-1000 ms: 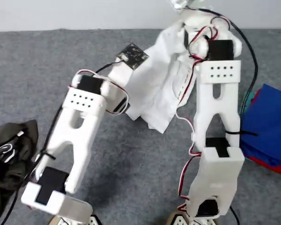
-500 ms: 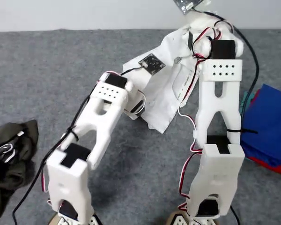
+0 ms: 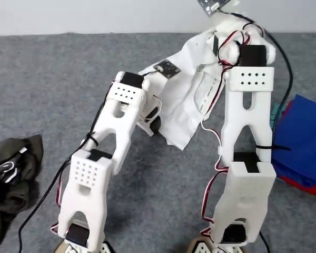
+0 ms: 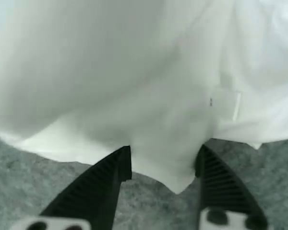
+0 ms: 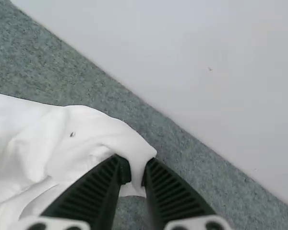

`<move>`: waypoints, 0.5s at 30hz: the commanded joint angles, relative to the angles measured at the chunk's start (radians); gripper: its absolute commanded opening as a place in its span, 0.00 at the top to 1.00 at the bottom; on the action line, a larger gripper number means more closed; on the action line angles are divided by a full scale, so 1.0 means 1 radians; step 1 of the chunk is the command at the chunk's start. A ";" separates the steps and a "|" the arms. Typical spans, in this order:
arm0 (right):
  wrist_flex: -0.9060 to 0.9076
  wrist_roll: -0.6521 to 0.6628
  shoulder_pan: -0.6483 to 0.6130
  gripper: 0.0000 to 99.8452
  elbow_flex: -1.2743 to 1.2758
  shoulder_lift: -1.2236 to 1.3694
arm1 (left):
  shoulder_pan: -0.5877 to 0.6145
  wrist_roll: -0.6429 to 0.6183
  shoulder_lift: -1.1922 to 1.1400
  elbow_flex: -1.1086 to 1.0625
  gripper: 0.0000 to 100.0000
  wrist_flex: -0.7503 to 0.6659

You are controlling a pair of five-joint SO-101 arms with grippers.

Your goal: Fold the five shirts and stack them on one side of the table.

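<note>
A white shirt point(image 3: 184, 100) lies crumpled toward the far middle of a grey, felt-like tabletop point(image 3: 58, 79), between two white robot arms. In the high view the left arm point(image 3: 102, 158) bends in over the shirt's near left edge, and its wrist covers part of its own tool and part of the cloth. The right arm point(image 3: 247, 132) stretches to the far edge, where its wrist and red and black cables point(image 3: 216, 89) hide the shirt's far corner. The top of that arm is cut off by the frame.

In the left wrist view, the left tool point(image 4: 164, 158) stands open, its two dark ribbed fingers point(image 4: 110, 177) spread apart. A pointed bit of the shirt's hem hangs between them over the grey surface. Whether either finger touches the fabric is hard to make out. A small sewn label point(image 4: 225, 103) sits on the cloth, blurred.

In the right wrist view, the right tool point(image 5: 136, 167) is closed on a fold of the white shirt, the cloth pinched between its fingers. It is close to where the tabletop meets a plain pale wall point(image 5: 182, 48).

At the left edge of the high view a dark garment point(image 3: 13, 179) lies bunched, partly cut off. At the right edge a blue shirt point(image 3: 303, 142) rests on a red cloth point(image 3: 300, 184), both cut off by the frame and partly behind the right arm. Bare grey tabletop lies open across the far left and in the near middle between the arms' bases.
</note>
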State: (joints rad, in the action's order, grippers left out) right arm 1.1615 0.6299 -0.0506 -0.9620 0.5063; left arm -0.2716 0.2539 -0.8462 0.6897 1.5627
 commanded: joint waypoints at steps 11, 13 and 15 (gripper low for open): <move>0.008 -0.011 0.024 0.99 -0.009 -0.010 | -0.046 -0.002 -0.138 0.251 0.80 0.118; 0.008 -0.009 0.028 0.99 -0.009 -0.010 | -0.043 0.003 -0.140 0.266 0.85 0.117; 0.008 -0.011 0.042 0.99 -0.009 -0.012 | -0.041 0.003 -0.140 0.271 0.90 0.118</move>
State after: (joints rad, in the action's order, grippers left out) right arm 1.1615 0.6299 -0.0322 -0.9620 0.5063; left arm -0.3145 0.2539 -1.0027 0.9122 1.6778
